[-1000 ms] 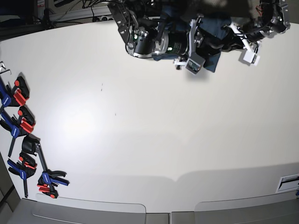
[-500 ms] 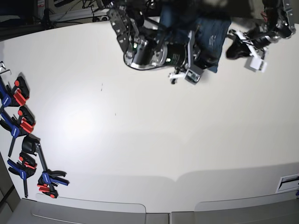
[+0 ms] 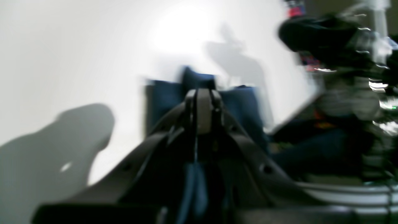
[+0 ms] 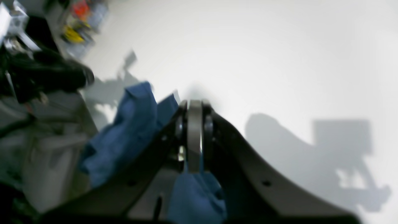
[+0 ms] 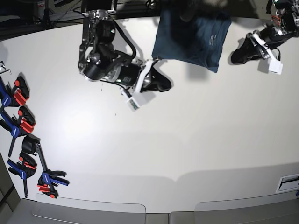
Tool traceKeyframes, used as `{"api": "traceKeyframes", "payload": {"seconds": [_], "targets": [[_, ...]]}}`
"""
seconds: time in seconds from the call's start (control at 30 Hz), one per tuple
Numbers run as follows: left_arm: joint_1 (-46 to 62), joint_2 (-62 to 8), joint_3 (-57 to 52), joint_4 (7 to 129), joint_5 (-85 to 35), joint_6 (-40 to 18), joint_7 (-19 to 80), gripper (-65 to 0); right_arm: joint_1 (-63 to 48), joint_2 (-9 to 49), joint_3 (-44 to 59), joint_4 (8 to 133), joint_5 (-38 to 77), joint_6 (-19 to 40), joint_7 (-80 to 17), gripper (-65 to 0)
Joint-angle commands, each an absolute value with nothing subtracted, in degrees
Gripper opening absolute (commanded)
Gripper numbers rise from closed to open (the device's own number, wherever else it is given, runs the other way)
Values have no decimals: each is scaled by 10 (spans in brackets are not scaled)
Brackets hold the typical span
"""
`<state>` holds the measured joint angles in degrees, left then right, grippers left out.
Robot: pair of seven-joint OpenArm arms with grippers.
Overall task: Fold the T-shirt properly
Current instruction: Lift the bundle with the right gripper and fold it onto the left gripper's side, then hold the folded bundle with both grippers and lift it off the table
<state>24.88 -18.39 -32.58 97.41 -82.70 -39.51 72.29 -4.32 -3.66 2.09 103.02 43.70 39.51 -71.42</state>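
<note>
the t-shirt (image 5: 191,39) between both arms' jaws, apart

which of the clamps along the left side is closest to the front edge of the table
The blue clamp with red pads, lowest in the row in the base view; the other clamps all lie farther back.

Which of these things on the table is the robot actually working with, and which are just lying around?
Part of the job:
- the T-shirt, dark navy, folded at the far edge of the table
- the left gripper and right gripper, both beside it

Just lying about:
- the red and blue clamps along the table's left edge
- the cables behind the table
</note>
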Motion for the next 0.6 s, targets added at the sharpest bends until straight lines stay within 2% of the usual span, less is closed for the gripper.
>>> {"api": "traceKeyframes", "payload": {"seconds": [0.0, 0.23, 0.33, 0.37, 0.4, 0.57], "targets": [[248, -187, -328, 987, -850, -400, 728, -650, -43, -38, 29, 1041, 477, 400, -715, -650], [248, -175, -328, 989, -822, -400, 720, -650, -101, -31, 40, 1041, 664, 400, -800, -650], [248, -175, -328, 989, -784, -400, 711, -479, -131, -27, 25, 1041, 697, 400, -800, -650], [249, -175, -327, 989, -769, -400, 703, -441, -139, -27, 18, 1041, 696, 400, -800, -650], [249, -175, -325, 989, -756, -400, 698, -423, -147, -27, 11, 1041, 696, 400, -800, -650], [256, -175, -283, 989, -735, -400, 698, -421, -170, -27, -20, 1041, 689, 400, -800, -650]]}}
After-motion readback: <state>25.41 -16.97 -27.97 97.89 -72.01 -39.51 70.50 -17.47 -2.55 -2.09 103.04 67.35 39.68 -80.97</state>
